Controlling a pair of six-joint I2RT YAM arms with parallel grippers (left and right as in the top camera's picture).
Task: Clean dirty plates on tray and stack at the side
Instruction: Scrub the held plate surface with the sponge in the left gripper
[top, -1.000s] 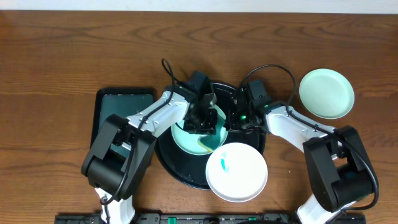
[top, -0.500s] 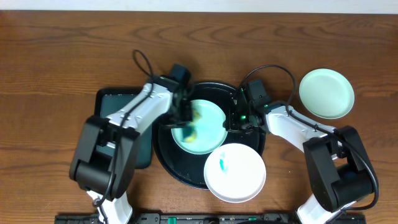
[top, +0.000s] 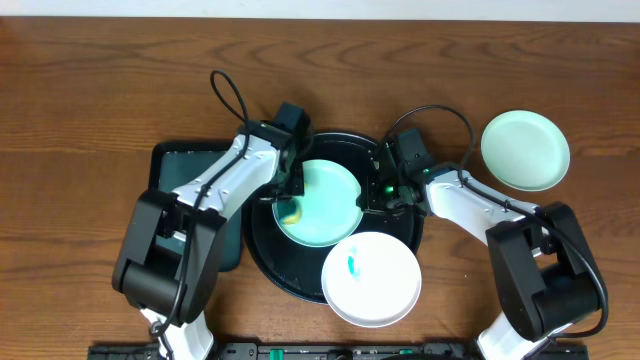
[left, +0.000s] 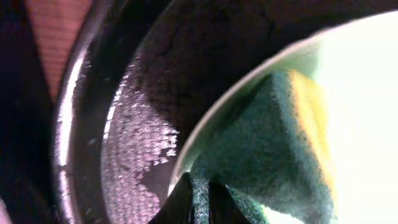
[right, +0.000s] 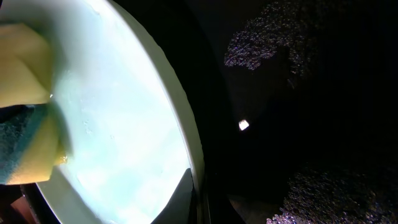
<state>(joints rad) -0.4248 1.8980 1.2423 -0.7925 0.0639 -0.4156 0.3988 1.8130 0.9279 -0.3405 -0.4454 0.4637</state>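
Mint plate, yellow-green sponge, glossy black tray.

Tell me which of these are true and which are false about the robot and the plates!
1. The left fingers hold a sponge on the mint plate that lies on the black tray. True.
2. The white plate is spotless. False: it has a teal smear.
3. A second mint plate sits on the table, to the right of the black tray. True.
4. All three plates are stacked in one pile. False: they are spread out, not piled up.
5. The right fingers are far from every plate. False: they pinch the rim of the mint plate on the black tray.
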